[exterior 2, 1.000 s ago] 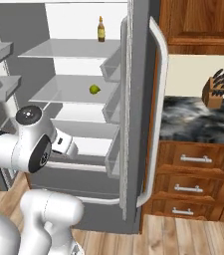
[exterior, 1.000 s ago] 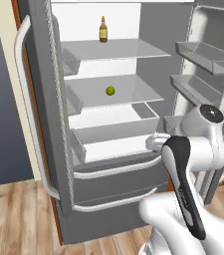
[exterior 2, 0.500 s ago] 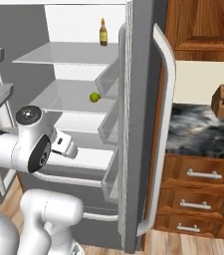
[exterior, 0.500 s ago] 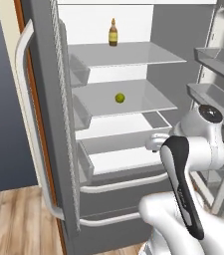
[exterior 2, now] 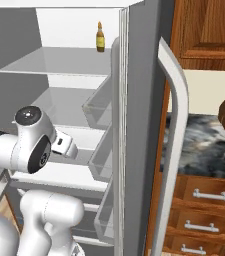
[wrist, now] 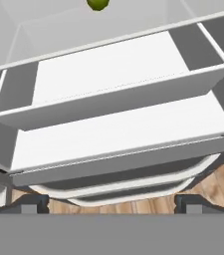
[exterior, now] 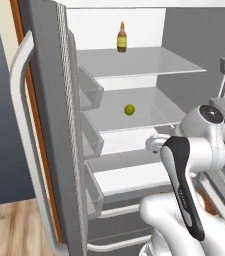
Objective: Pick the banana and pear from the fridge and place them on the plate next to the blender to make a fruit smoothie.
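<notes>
The arm is folded before the open fridge (exterior: 49, 125), hand aimed down at the lower drawers. The gripper (wrist: 111, 203) is spread wide, empty. The pear (exterior: 129, 110) rests on the middle glass shelf.

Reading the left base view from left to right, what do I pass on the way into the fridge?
Long pale door handle → clear door bins → amber bottle on the top shelf → pear on the shelf below → the robot's white arm.
</notes>
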